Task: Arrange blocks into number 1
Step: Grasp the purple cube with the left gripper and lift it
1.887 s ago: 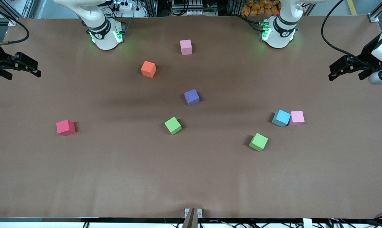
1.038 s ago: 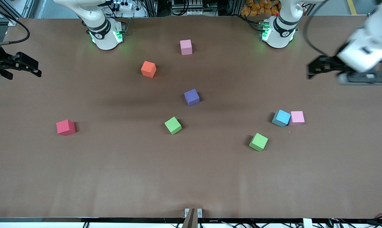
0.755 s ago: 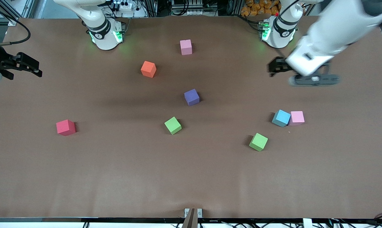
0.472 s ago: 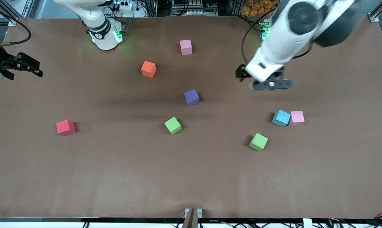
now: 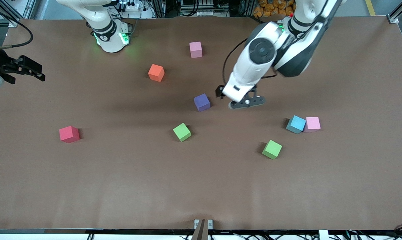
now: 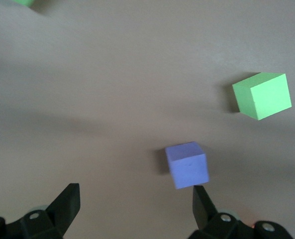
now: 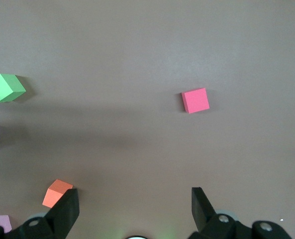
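Left gripper spread wide beside purple block; centre over it, then descend squarely; right gripper waits, unclenched

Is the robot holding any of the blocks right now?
No. The left pincer is open beside the purple block, not gripping it. The right pincer waits open at the table's edge.

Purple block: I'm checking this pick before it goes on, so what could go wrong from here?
The open left gripper hangs just beside the purple block, not centred on it; in the left wrist view one finger sits at its corner, so descending might nudge it. The green block lies close by and could get bumped.
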`<action>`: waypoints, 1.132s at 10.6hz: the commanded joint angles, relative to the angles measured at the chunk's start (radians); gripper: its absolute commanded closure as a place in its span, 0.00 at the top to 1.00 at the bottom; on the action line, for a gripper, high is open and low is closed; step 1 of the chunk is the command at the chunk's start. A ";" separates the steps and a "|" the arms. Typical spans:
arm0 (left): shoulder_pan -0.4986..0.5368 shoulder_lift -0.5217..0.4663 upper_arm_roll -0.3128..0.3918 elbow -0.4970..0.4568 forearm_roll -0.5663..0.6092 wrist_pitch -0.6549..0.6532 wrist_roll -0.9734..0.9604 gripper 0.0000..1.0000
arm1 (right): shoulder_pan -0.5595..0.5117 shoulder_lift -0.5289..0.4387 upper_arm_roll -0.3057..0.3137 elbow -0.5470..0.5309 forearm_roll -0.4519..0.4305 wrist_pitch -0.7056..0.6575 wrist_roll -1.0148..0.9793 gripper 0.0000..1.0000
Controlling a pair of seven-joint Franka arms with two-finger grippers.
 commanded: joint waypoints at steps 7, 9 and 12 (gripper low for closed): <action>-0.283 0.288 0.131 0.078 -0.013 0.262 -0.340 1.00 | -0.008 -0.016 0.006 -0.014 0.013 -0.001 -0.008 1.00; -0.292 0.320 0.133 0.099 -0.011 0.264 -0.338 1.00 | -0.008 -0.016 0.006 -0.015 0.013 -0.001 -0.008 1.00; -0.303 0.351 0.135 0.106 -0.007 0.267 -0.335 1.00 | -0.008 -0.016 0.006 -0.015 0.013 -0.001 -0.008 1.00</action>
